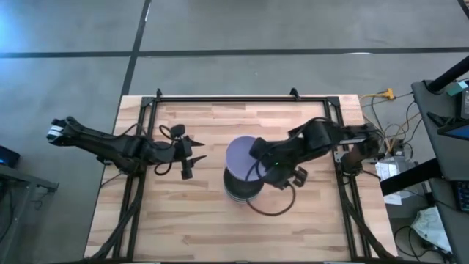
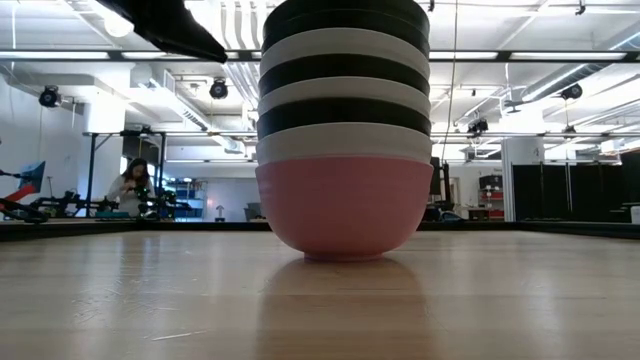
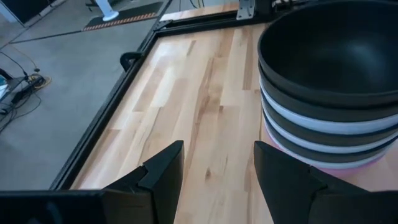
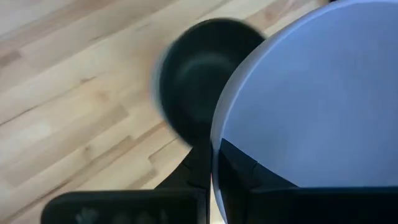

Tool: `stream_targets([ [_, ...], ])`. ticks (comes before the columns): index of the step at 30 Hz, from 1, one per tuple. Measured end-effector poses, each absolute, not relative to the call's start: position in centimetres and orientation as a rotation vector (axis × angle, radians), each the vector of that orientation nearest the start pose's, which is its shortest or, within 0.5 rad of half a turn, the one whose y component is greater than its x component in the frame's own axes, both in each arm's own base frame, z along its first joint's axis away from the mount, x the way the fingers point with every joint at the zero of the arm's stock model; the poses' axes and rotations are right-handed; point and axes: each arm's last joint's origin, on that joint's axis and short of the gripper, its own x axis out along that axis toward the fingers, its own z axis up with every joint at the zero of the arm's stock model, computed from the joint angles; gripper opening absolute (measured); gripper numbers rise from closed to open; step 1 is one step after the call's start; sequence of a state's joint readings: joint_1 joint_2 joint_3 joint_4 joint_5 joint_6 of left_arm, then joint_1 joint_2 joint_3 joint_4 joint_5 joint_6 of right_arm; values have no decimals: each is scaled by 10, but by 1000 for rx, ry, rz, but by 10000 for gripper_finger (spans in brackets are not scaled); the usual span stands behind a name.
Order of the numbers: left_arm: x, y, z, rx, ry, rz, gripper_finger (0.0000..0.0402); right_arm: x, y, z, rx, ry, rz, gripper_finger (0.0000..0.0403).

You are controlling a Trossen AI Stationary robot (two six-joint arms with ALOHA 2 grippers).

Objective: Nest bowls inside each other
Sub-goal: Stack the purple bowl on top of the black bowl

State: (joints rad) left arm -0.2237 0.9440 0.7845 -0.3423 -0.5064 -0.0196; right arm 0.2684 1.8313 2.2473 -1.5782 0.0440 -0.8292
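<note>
lavender bowl (image 1: 242,155) in right gripper (image 1: 258,170) above stack (image 2: 343,130).

Pink bowl (image 2: 343,215) beneath alternating white and black bowls (image 2: 344,95); lavender bowl (image 1: 244,156) (pale) above, table (image 1: 205,220) light wood.

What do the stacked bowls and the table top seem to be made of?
The stacked bowls: probably plastic or melamine. Their walls are thin, evenly coloured and smooth, with a soft satin sheen; glazed ceramic cannot be ruled out. The pink bowl at the bottom looks the same. The table top: light wood in joined strips, with visible grain and a matte finish.
</note>
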Motion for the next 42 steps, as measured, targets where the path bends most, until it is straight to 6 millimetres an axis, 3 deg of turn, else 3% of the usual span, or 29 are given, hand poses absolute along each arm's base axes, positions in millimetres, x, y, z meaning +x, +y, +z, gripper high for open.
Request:
stream_targets([
  [6,190,-29,298,152,445,281,180,335,91,424,-932,963,665,12],
  [23,183,-27,297,166,476,280,180,334,99,418,-899,976,731,13],
  [35,183,-27,297,165,476,280,180,349,108,375,-831,1150,751,13],
  [42,183,-27,297,165,476,280,180,357,111,362,-784,1195,727,12],
])
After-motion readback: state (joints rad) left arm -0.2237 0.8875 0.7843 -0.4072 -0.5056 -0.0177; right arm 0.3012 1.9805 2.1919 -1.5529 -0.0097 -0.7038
